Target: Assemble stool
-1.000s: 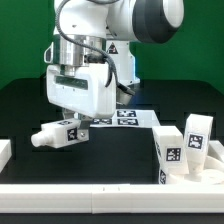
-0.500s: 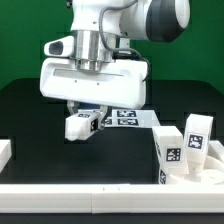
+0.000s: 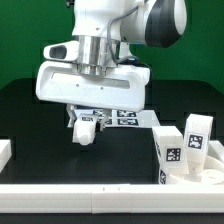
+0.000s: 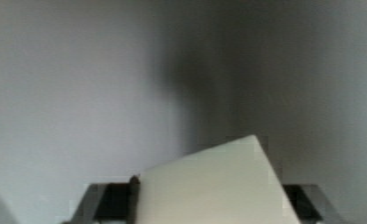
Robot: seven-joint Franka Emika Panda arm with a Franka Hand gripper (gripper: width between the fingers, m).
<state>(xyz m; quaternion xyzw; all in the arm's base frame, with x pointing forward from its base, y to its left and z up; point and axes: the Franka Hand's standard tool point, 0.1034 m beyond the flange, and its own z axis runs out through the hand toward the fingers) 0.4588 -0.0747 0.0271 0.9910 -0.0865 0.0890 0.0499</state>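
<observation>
The stool is not yet together. One leg (image 3: 85,130) hangs in the hand (image 3: 85,120), clear of the counter (image 3: 30,110) and close beside the marker board (image 3: 135,117), at the end nearer the exterior view's left. A second leg (image 3: 168,152) and a third leg (image 3: 197,133) stand upright, well apart from the marker board. They are on a low white part (image 3: 195,172) that may be the seat, though we cannot tell.

The hand is closed on the leg. In the blurred wrist view a pale wedge of the leg (image 4: 215,185) sits between the dark fingers (image 4: 109,200), which press on it from both sides as far as we can see.

We judge the leg to be light, stiff plastic that is smooth enough to slip, and not fragile. Its blocky shape offers flat opposing faces, so we would hold it across two of those, near the middle. A hold close to one end would likely let it swing or twist when it is pressed into the seat.
</observation>
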